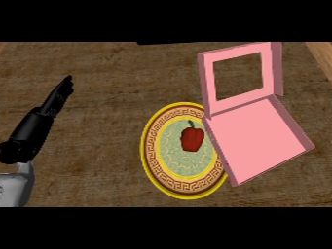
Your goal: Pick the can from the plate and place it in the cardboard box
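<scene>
Left hand at frame left, fingers straight; red pepper (not a can) on plate at centre, touching pink box.

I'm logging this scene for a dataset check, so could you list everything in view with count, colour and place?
Plate: one, yellow rim with a brown patterned band and a pale green centre, on the counter at mid-view, its right edge beside or under the box.
Red item: one, red with a small dark stem, looks like a bell pepper rather than a can, lying on the plate's centre.
Box: one, pink, open, right of the plate; its lid stands up at the far side and has a rectangular window cut in it.
Counter: one, brown wood-grain, under everything.
Left hand: one, black on a grey forearm, at the view's left, fingers straight, holding nothing.
Right hand: not in view.
</scene>
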